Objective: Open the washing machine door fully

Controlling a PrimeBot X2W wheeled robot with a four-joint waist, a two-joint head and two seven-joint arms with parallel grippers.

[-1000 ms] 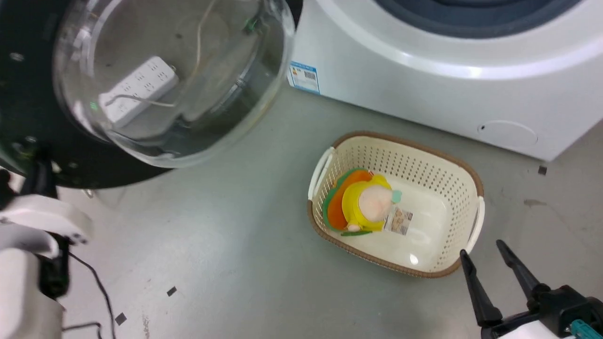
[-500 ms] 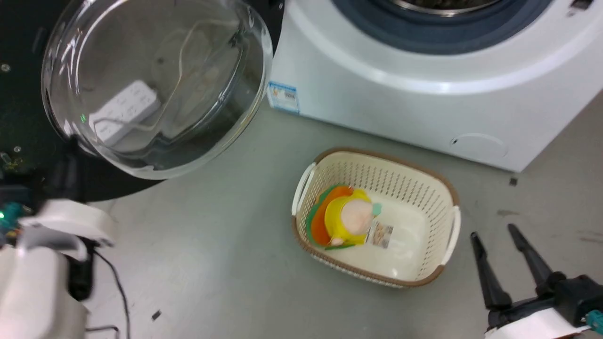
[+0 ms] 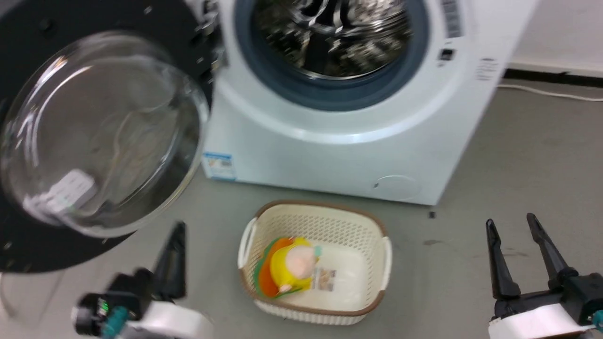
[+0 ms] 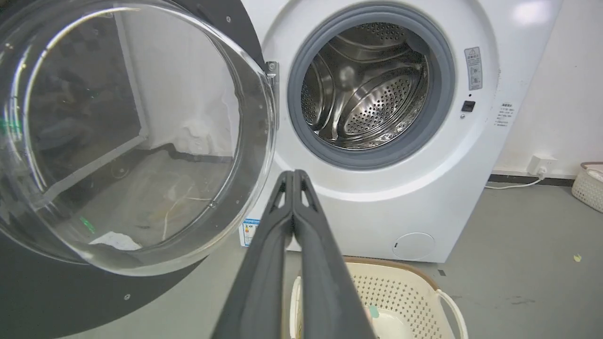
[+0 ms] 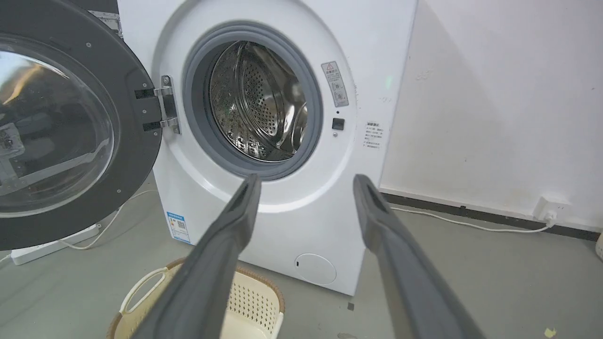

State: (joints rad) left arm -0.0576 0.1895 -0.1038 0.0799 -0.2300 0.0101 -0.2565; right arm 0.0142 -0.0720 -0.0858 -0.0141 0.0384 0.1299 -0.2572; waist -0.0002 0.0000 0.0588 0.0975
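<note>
- One white washing machine [image 3: 339, 155] stood against the wall, its steel drum [image 4: 367, 89] fully exposed.
- The washing machine door [image 3: 99, 132] hung swung out on its hinge to the robot's left, glass bowl facing the room. It looked wide open, so I judged the job done, or short by a last nudge.
- A cream laundry basket [image 3: 377, 221] sat on the floor before the machine.
- The right gripper [image 3: 511, 220] hovered low, jaws spread wide, holding nothing.
- The left gripper [image 3: 178, 230] had its jaws pressed together, empty, clear of the door.
</note>
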